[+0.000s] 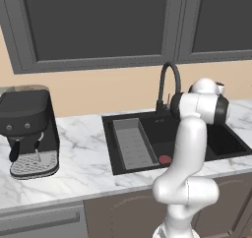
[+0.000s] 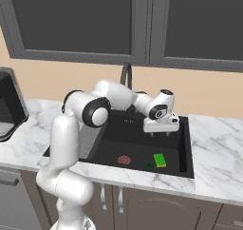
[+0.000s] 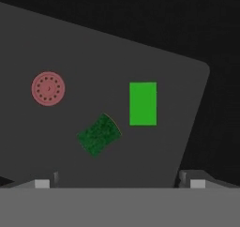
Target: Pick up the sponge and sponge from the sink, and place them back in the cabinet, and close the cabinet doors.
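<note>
Two sponges lie on the floor of the black sink (image 2: 187,143). A bright green sponge (image 3: 143,103) (image 2: 160,160) rests flat toward the front right. A darker green sponge (image 3: 99,135) (image 2: 148,165) lies turned at an angle just beside it. My gripper (image 2: 161,134) (image 3: 119,183) hangs open above the basin, pointing down, well above both sponges, with nothing between its fingers. The cabinet and its doors are in view below the sink.
A red drain disc (image 3: 48,88) (image 1: 165,159) sits left of the sponges. A grey ribbed tray (image 1: 132,143) fills the sink's left part, and a black arched faucet (image 1: 170,84) rises behind. A coffee machine (image 1: 29,129) stands on the marble counter (image 1: 83,158). Dark wall cupboards (image 1: 98,20) hang overhead.
</note>
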Robot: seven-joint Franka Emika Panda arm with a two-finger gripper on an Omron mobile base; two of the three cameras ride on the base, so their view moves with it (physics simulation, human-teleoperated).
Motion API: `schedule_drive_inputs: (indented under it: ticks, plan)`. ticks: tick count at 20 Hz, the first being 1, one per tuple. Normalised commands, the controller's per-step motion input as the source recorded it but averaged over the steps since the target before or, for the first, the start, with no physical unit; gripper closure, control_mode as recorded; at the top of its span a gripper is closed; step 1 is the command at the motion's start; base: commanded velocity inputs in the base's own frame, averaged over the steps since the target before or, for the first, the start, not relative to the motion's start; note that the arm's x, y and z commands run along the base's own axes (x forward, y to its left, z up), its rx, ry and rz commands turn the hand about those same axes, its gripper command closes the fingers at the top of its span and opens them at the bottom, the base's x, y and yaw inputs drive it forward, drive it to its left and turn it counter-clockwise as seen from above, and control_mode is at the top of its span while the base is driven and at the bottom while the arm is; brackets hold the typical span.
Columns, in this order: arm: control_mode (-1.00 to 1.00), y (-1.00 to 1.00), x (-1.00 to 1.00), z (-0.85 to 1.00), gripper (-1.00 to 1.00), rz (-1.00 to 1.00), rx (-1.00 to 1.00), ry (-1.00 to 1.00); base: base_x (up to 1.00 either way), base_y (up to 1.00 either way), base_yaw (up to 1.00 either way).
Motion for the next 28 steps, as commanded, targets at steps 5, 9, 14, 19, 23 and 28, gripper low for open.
schedule_drive_inputs:
  ticks: [5, 9, 14, 19, 23, 28]
  plan:
    - [-1.00, 0.00, 0.10, -0.27, -1.00, 0.00, 0.00, 0.00, 0.00, 0.00, 0.00]
    - [-1.00, 0.00, 0.12, -0.24, -1.00, 0.00, 0.00, 0.00, 0.00, 0.00, 0.00]
    - [-1.00, -0.03, 0.18, -0.20, -1.00, 0.00, 0.00, 0.00, 0.00, 0.00, 0.00]
    - [-1.00, -0.06, 0.20, -0.19, -1.00, 0.00, 0.00, 0.00, 0.00, 0.00, 0.00]
    - [-1.00, -0.09, 0.18, -0.23, -1.00, 0.00, 0.00, 0.00, 0.00, 0.00, 0.00]
    - [-1.00, -0.13, 0.13, -0.22, -1.00, 0.00, 0.00, 0.00, 0.00, 0.00, 0.00]
